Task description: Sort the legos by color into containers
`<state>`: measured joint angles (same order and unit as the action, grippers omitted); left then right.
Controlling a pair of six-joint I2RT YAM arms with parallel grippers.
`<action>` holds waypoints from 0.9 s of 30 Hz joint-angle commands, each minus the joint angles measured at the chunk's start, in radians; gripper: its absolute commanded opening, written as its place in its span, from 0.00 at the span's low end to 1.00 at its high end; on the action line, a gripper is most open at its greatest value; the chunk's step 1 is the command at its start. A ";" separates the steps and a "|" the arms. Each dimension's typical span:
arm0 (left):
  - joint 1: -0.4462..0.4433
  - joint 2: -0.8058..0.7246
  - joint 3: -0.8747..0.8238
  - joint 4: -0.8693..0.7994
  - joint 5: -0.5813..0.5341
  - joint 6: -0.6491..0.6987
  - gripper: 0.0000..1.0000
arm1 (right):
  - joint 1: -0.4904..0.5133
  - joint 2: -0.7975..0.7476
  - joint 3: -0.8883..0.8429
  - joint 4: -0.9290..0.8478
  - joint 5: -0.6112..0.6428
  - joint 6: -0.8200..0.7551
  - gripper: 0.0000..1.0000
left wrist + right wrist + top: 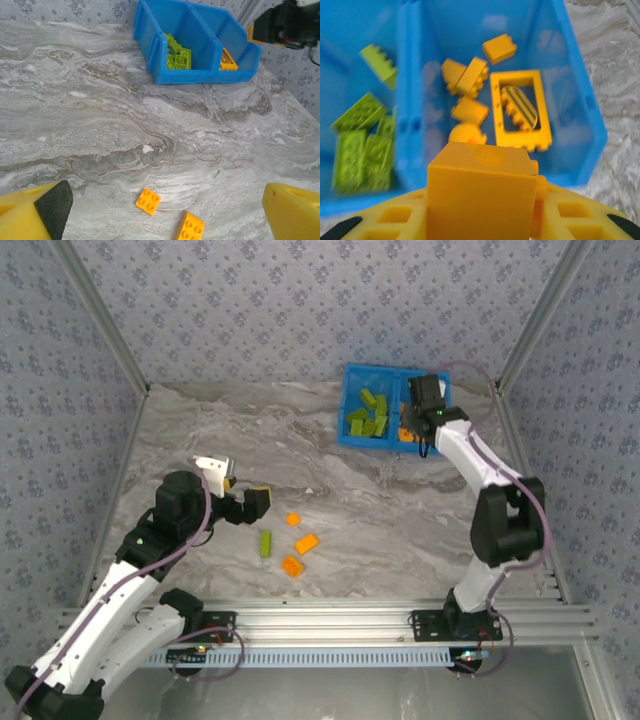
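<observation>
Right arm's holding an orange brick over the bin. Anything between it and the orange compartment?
Nothing visible. The orange brick in the right gripper hangs above the orange compartment; only sorted orange pieces, including the open frame, lie on its floor.

**What surrounds your workspace**

You are looking at a grey-and-white marbled tabletop [250, 430], its veins running in long wavy streaks. Three walls close it in — a back wall [320, 300], a left wall [50, 440] and a right wall [600, 440] — all covered in pale blue-grey paper with a small repeating floral print. Silver metal posts [100, 310] climb slantwise from the two far corners. Along the near edge you have a ribbed aluminium rail [330, 618]. The light is soft and even, and the shadows are faint.
</observation>
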<state>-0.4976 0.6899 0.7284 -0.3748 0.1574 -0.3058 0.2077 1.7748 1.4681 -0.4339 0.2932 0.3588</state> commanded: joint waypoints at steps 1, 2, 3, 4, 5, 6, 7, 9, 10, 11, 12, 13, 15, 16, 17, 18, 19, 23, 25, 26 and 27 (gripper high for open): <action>-0.004 0.003 0.005 -0.064 -0.032 -0.040 0.99 | -0.039 0.143 0.149 -0.025 -0.013 -0.012 0.42; -0.003 0.013 0.014 -0.104 -0.087 -0.053 0.99 | -0.046 0.188 0.192 -0.039 -0.016 -0.012 0.42; -0.003 0.032 0.026 -0.164 -0.149 -0.067 0.99 | -0.055 0.239 0.245 -0.060 -0.023 -0.011 0.43; -0.002 0.057 0.041 -0.220 -0.196 -0.074 0.99 | -0.063 0.289 0.297 -0.089 -0.028 -0.006 0.43; -0.003 0.078 0.053 -0.257 -0.214 -0.074 0.99 | -0.070 0.327 0.332 -0.105 -0.029 -0.002 0.44; -0.003 0.101 0.058 -0.286 -0.214 -0.071 0.99 | -0.078 0.359 0.362 -0.119 -0.036 0.005 0.45; -0.003 0.119 0.060 -0.298 -0.201 -0.072 0.99 | -0.086 0.387 0.382 -0.122 -0.052 0.009 0.46; -0.004 0.131 0.045 -0.294 -0.171 -0.088 0.99 | -0.097 0.419 0.403 -0.117 -0.076 0.009 0.48; -0.004 0.129 0.032 -0.279 -0.155 -0.096 0.99 | -0.103 0.434 0.417 -0.121 -0.088 0.004 0.50; -0.005 0.127 0.017 -0.262 -0.144 -0.106 0.99 | -0.106 0.445 0.430 -0.129 -0.097 0.001 0.52; -0.005 0.126 0.007 -0.248 -0.138 -0.111 0.99 | -0.110 0.453 0.442 -0.141 -0.100 0.001 0.54; -0.005 0.125 -0.001 -0.235 -0.138 -0.119 0.99 | -0.112 0.458 0.451 -0.152 -0.109 -0.003 0.56; -0.005 0.133 -0.006 -0.221 -0.136 -0.132 0.99 | -0.114 0.453 0.454 -0.160 -0.118 -0.006 0.60; -0.005 0.139 -0.006 -0.216 -0.132 -0.141 0.99 | -0.114 0.445 0.453 -0.163 -0.124 -0.009 0.61; -0.005 0.147 -0.006 -0.214 -0.125 -0.151 0.99 | -0.113 0.433 0.448 -0.163 -0.131 -0.010 0.62; -0.005 0.155 -0.007 -0.213 -0.116 -0.160 0.99 | -0.113 0.421 0.442 -0.161 -0.141 -0.011 0.63; -0.007 0.167 -0.007 -0.218 -0.113 -0.175 0.99 | -0.114 0.397 0.426 -0.156 -0.151 -0.008 0.62; -0.042 0.225 -0.010 -0.252 -0.104 -0.244 0.99 | -0.096 0.261 0.292 -0.083 -0.165 0.011 0.62; -0.086 0.245 -0.018 -0.241 -0.110 -0.286 0.99 | -0.083 0.188 0.216 -0.049 -0.158 0.022 0.63; -0.114 0.257 -0.025 -0.229 -0.122 -0.314 0.99 | -0.075 0.144 0.171 -0.032 -0.158 0.031 0.64; -0.140 0.267 -0.030 -0.216 -0.135 -0.343 0.99 | -0.067 0.104 0.133 -0.018 -0.159 0.037 0.66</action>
<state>-0.5869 0.9405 0.7113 -0.6022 0.0292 -0.5552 0.1188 2.0087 1.6665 -0.5045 0.1452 0.3706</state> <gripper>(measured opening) 0.993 0.658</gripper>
